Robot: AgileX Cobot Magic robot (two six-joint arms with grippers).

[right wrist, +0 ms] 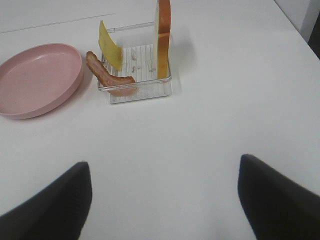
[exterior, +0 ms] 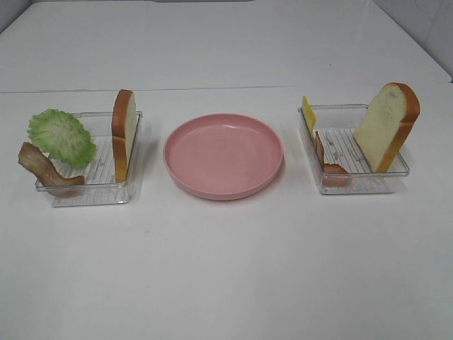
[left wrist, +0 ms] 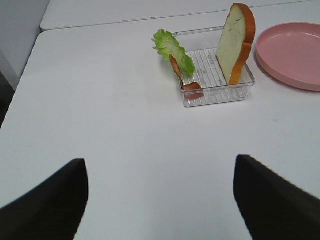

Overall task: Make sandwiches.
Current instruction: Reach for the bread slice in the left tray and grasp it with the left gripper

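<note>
The left pincer (left wrist: 160, 200) and right pincer (right wrist: 165, 200) gape empty; ahead of the left, an upright bread slice (left wrist: 234, 45) could topple if nudged.

Left gripper (left wrist: 160, 160) is spread wide, white table (left wrist: 100, 115) showing between its dark fingers (left wrist: 50, 205). Well ahead of it sits a clear tray (left wrist: 216, 97). A bread slice (left wrist: 235, 42) stands on edge inside, with lettuce (left wrist: 172, 47) and a bacon strip (left wrist: 192, 87) leaning over the opposite wall. The pink plate (left wrist: 290, 55) is just past the bread side.
</note>
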